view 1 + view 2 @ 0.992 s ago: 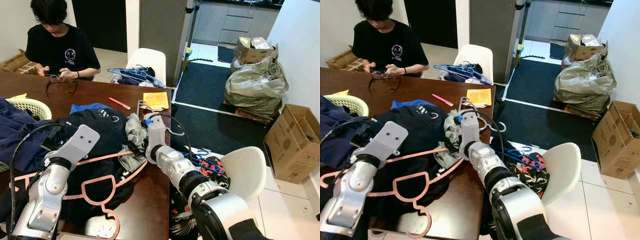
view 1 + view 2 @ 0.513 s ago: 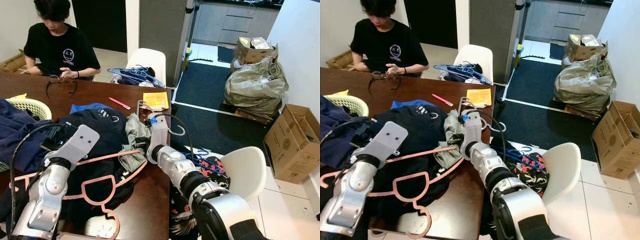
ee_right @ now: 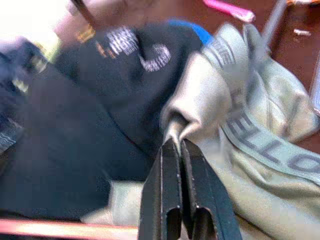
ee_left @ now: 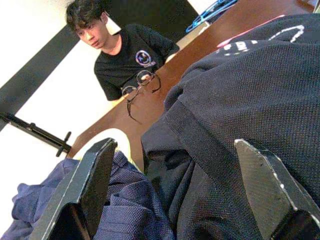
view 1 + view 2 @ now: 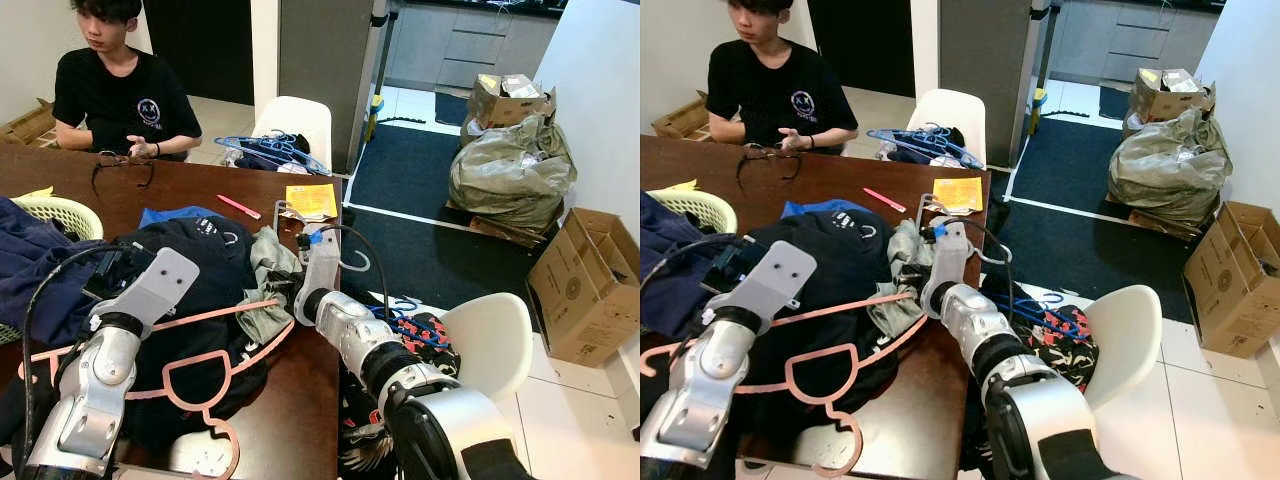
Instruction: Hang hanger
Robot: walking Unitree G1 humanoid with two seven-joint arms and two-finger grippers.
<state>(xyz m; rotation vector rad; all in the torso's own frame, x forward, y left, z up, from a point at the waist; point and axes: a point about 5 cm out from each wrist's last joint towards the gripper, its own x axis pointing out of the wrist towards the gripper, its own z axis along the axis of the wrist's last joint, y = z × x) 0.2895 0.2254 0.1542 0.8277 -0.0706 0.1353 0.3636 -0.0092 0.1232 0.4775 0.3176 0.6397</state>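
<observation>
Since the earlier frames the right gripper [image 3: 180, 145] has barely moved, its black fingers pinched together on a raised fold of the soft grey-green garment [image 5: 262, 262], whose woven band carries lettering, seemingly "ELLO", too blurred to confirm. The thin pink hanger [image 5: 205, 360] lies flat across the dark knit shirt [image 5: 195, 255] on the brown wooden table [image 5: 295, 400]. The left gripper [image 4: 175, 195] hovers over that shirt, fingers spread wide and holding nothing.

Our right gripper [image 3: 180, 145] is pinched tight together. Our left gripper [image 4: 175, 185] has its fingers [image 4: 92, 182] spread wide.
</observation>
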